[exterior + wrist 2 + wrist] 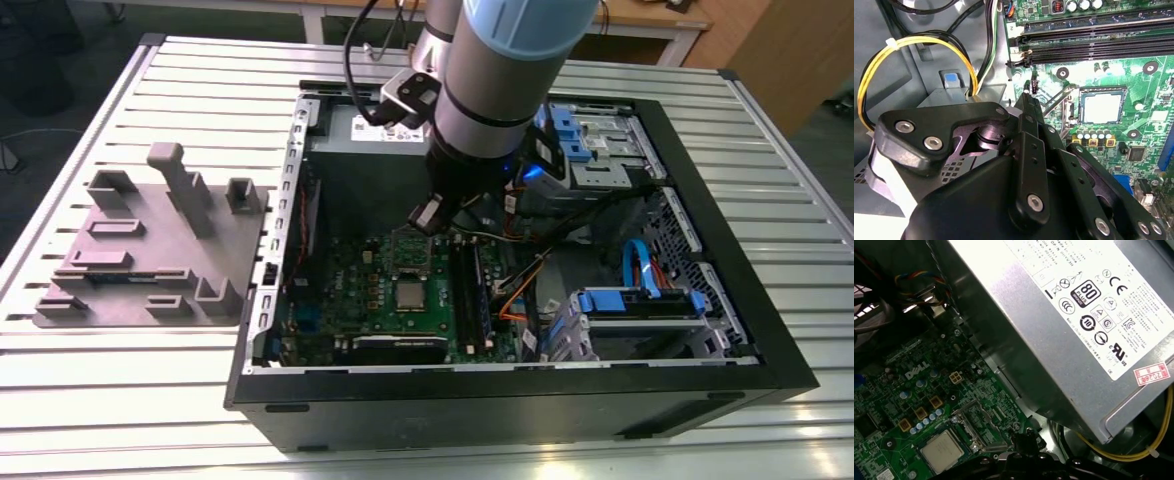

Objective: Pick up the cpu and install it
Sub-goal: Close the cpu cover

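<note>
While the cpu (pixel 1102 108) lies flat in its socket on the green motherboard (pixel 1149 90), the tool (pixel 1028 95) hangs just beside it, toward the grey power supply (pixel 1064 315). Its fingers look closed together with nothing held.

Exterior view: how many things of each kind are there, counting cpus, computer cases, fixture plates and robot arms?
Shiny silver square cpu: 1
Open black metal computer case: 1
Grey moulded fixture plate: 1
Grey robot arm: 1
Total: 4
</note>
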You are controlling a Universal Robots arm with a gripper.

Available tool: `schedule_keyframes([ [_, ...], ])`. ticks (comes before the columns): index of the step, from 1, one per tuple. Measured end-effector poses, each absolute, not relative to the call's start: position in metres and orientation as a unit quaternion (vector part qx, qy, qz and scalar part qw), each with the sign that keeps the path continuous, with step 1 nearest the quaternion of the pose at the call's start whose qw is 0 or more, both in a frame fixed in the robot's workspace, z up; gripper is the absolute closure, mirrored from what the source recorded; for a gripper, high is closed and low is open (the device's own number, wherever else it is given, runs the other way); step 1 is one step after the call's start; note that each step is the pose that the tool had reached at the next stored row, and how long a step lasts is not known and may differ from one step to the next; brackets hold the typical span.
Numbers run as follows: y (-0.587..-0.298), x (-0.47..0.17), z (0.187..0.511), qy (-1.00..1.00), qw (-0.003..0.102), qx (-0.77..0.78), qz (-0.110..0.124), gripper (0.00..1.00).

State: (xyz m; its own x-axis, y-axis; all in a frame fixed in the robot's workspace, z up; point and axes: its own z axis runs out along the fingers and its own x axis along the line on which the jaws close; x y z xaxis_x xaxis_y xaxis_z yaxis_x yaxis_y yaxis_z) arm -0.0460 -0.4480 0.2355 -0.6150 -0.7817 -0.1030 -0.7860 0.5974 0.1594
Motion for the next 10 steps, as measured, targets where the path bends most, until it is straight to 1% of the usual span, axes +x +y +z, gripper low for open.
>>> schedule_keyframes([
  [10,-0.4480,-0.0464,0.2389,0.891,0.011,-0.444,0.095,0.89],
])
